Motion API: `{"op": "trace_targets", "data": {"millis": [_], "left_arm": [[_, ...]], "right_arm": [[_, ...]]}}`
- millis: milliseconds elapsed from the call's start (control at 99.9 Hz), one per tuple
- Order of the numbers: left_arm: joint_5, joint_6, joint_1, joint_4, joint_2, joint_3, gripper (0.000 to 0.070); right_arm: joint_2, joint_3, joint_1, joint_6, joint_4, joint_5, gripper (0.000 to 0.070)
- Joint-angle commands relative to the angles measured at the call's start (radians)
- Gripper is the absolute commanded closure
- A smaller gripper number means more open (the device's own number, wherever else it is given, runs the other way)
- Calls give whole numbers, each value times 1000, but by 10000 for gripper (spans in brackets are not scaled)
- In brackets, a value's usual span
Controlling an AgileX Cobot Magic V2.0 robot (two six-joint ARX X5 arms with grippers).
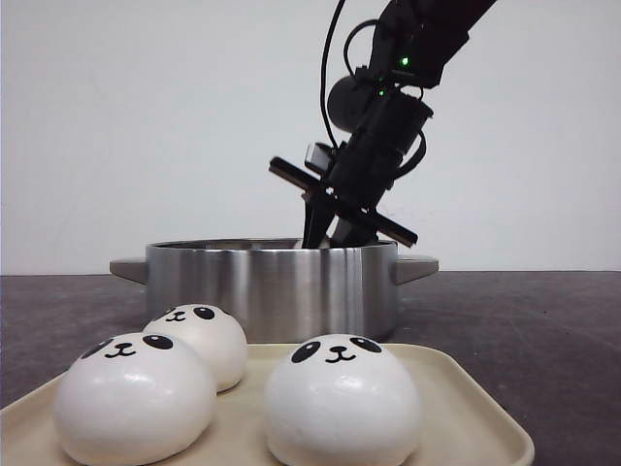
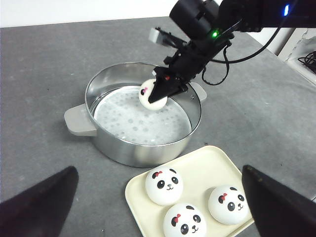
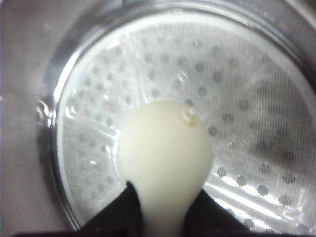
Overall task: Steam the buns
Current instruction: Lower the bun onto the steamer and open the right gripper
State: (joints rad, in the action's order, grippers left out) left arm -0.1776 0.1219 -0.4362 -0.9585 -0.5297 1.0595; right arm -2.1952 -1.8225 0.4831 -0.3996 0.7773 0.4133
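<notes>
over the steamer pot (image 2: 140,143), right tool (image 2: 160,94) grips 1 bun (image 2: 149,94)

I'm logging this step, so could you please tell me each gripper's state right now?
Left gripper: open, holding nothing.
Right gripper: closed on a bun over the pot.

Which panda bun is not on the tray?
The bun pinched in the right gripper over the steamer pot; the other three sit on the tray.
</notes>
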Motion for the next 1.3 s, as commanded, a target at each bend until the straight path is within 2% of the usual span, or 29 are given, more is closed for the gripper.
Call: {"op": "trace_targets", "data": {"millis": [0, 60, 130, 180, 300, 391, 801, 1102, 1292], "left_arm": [[5, -8, -5, 6, -6, 19, 28], [5, -8, -5, 4, -6, 19, 28], [5, -9, -5, 1, -6, 19, 28], [5, -9, -5, 0, -6, 19, 28], [5, -9, -5, 1, -6, 19, 28], [5, -9, -5, 1, -6, 19, 28], [5, -9, -5, 0, -6, 19, 28], [5, -9, -5, 3, -6, 19, 28], [5, -9, -5, 5, -6, 19, 28]], "right_arm": [[-40, -23, 5, -12, 9, -3, 700], [-43, -23, 5, -12, 9, -14, 697], [-43, -23, 5, -12, 9, -22, 661], [-43, -23, 5, -12, 9, -23, 586], [-43, -23, 5, -21, 13, -22, 347], [-43, -23, 5, -21, 13, -21, 272], [-39, -26, 8, -37, 15, -21, 269], [-38, -97, 8, -37, 78, -24, 269], [-38, -244, 12, -10, 167, -132, 269]]}}
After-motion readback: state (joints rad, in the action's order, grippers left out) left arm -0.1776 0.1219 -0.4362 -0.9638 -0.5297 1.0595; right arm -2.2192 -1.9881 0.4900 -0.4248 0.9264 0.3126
